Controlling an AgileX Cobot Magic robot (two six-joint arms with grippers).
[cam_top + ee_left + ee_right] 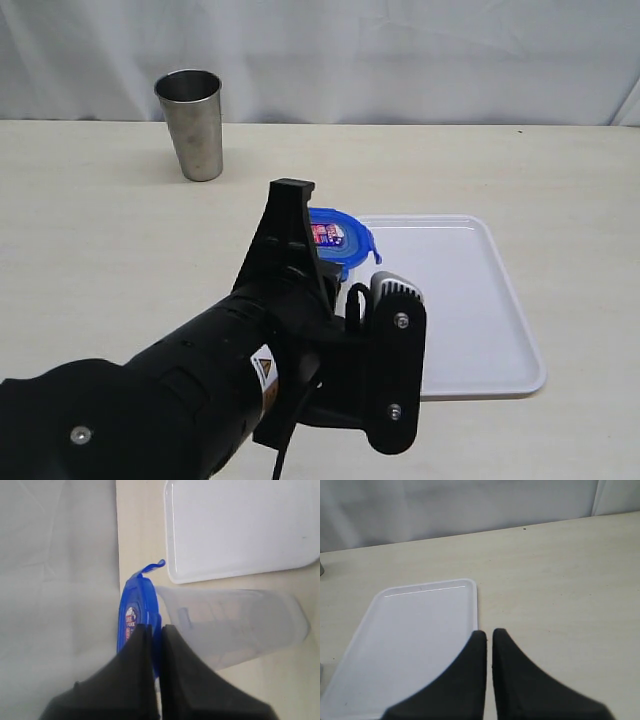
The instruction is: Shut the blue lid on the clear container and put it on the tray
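The blue lid (338, 238) sits on the mouth of the clear container (240, 625), just beside the far-left corner of the white tray (470, 300). My left gripper (154, 627) is shut on the lid's rim (135, 605), one finger on the lid's top and one under its edge. One lid flap (155, 566) sticks outward. In the exterior view my left arm hides nearly all of the container's body. My right gripper (489, 634) is shut with nothing in it, hovering clear of the tray (415, 635).
A shiny steel tumbler (190, 125) stands upright at the far left of the table. A white curtain hangs behind the table's back edge. The tray (240, 525) holds nothing.
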